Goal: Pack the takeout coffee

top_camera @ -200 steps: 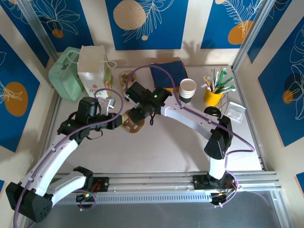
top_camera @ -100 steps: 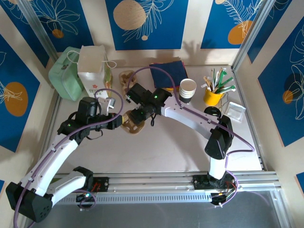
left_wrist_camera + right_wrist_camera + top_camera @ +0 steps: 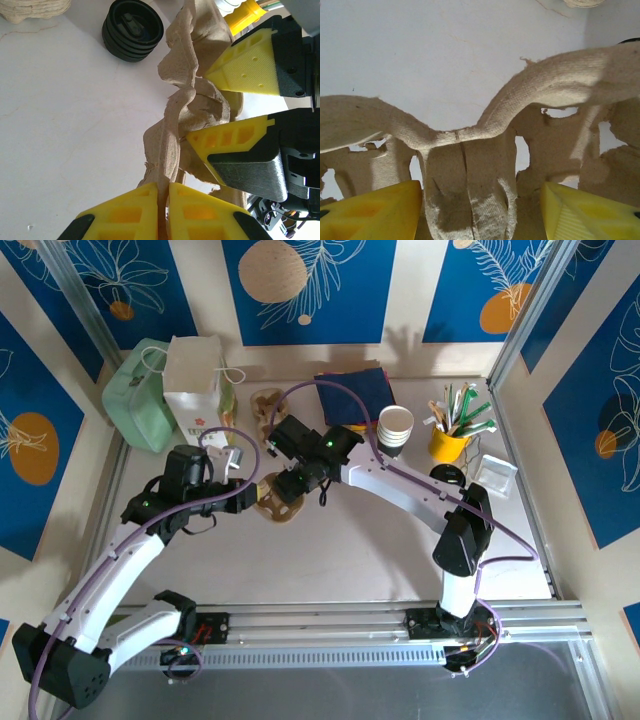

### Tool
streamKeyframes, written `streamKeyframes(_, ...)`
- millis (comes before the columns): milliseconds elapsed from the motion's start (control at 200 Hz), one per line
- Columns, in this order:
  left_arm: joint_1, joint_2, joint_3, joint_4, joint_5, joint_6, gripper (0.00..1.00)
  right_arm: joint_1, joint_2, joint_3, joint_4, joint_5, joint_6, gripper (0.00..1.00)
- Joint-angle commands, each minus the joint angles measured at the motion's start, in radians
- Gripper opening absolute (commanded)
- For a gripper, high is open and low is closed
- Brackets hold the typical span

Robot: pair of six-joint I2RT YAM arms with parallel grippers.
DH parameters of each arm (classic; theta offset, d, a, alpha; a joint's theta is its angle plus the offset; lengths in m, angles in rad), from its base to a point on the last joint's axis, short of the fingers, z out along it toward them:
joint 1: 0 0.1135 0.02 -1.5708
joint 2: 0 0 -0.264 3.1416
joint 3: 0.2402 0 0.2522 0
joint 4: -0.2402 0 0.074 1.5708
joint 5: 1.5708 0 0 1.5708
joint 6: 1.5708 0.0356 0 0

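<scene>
While the left gripper [image 3: 164,189] is clamped on the rim of the pulp cup carrier [image 3: 187,35], the right gripper [image 3: 481,200], jaws apart, straddles its central ridge just ahead; where the takeout coffee stands cannot be told.

The white bench [image 3: 330,550] has a pulp carrier [image 3: 280,502] at its centre. Along the far edge, from left to right, stand a green bag [image 3: 135,400], white bag [image 3: 193,380], carrier stack [image 3: 265,405], blue cloth [image 3: 352,392], cups [image 3: 395,427], yellow pot [image 3: 448,445], lids [image 3: 448,475] and white tray [image 3: 496,472].
</scene>
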Motion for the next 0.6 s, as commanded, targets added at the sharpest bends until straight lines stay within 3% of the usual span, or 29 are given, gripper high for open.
streamKeyframes(0, 0.007, -0.022, -0.001, 0.000, -0.003, 0.013, 0.11, -0.007, -0.029, -0.014, -0.016, -0.025, 0.007, 0.63)
streamKeyframes(415, 0.006, -0.023, -0.002, 0.009, 0.001, 0.001, 0.11, -0.011, -0.017, -0.019, 0.000, -0.041, 0.013, 0.57)
streamKeyframes(595, 0.007, -0.025, -0.004, 0.018, 0.011, -0.007, 0.12, -0.015, -0.017, -0.016, 0.004, -0.055, 0.017, 0.48)
